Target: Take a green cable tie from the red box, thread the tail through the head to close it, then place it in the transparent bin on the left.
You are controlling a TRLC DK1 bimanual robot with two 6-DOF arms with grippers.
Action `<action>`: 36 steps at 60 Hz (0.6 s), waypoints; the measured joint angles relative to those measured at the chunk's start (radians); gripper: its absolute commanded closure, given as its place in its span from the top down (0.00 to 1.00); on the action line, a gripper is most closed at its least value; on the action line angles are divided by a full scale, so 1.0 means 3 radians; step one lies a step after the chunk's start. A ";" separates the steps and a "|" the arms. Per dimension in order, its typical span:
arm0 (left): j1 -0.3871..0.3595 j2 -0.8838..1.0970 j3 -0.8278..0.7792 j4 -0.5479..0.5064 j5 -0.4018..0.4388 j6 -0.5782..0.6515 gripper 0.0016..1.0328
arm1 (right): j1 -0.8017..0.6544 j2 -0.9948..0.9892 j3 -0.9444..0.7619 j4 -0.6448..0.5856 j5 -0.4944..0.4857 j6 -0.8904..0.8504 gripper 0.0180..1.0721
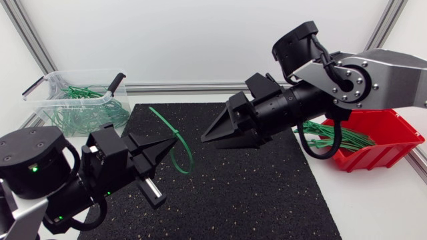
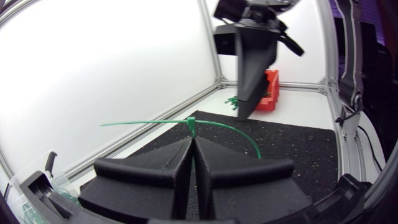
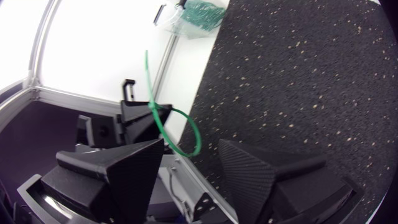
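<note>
— Where's the cable tie [image 2: 149, 122] right now?

— Up in the air over the black mat [image 1: 253, 193], pinched in the left gripper [image 2: 191, 140]. Those two fingers are pressed together on it, right beside the head. A loop curls off to one side and the long tail sticks out the other way.

— And the other arm?

— The right gripper [image 3: 191, 152] hangs just beside the loop with its fingers spread wide, touching nothing.

— What worries you?

— A few things. The pinch is narrow, so I reckon the tie could twist or slide out on the way to the transparent bin [image 1: 48, 107]. That long tail might snag on the bin's rim or its black handle, leaving the tie draped outside. The right fingers are also near enough to clip the loop if either arm swings.

— Is it properly closed?

— I can't tell. The head sits just beyond the left fingertips with the tail coming out of it, but I can't see whether it has locked. If it isn't locked, the loop could spring open on release.

— Anything else hard to see?

— The red box [image 1: 400, 143] is partly behind the right arm, so most of the spare ties are covered.
</note>
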 measured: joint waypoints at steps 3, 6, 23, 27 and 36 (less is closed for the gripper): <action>0.0210 0.0067 0.0052 -0.0001 0.0001 -0.0034 0.04 | -0.0004 0.0000 -0.0083 0.0131 0.0203 -0.0042 0.96; 0.0418 0.0137 0.0116 0.0000 0.0003 -0.0061 0.04 | -0.0004 0.0000 -0.0153 0.0237 0.0381 -0.0085 0.96; 0.1731 0.0868 0.0866 0.0240 -0.0117 -0.0240 0.05 | -0.0004 -0.0078 -0.0299 0.0507 0.0979 -0.0251 0.96; 0.2010 0.1085 0.1166 0.0240 -0.0206 -0.0332 0.05 | -0.0009 -0.0159 -0.0326 0.0528 0.1025 -0.0272 0.96; 0.2515 0.1548 0.1946 0.0060 -0.0397 -0.0528 0.05 | -0.0014 -0.0326 -0.0398 0.0546 0.1100 -0.0304 0.96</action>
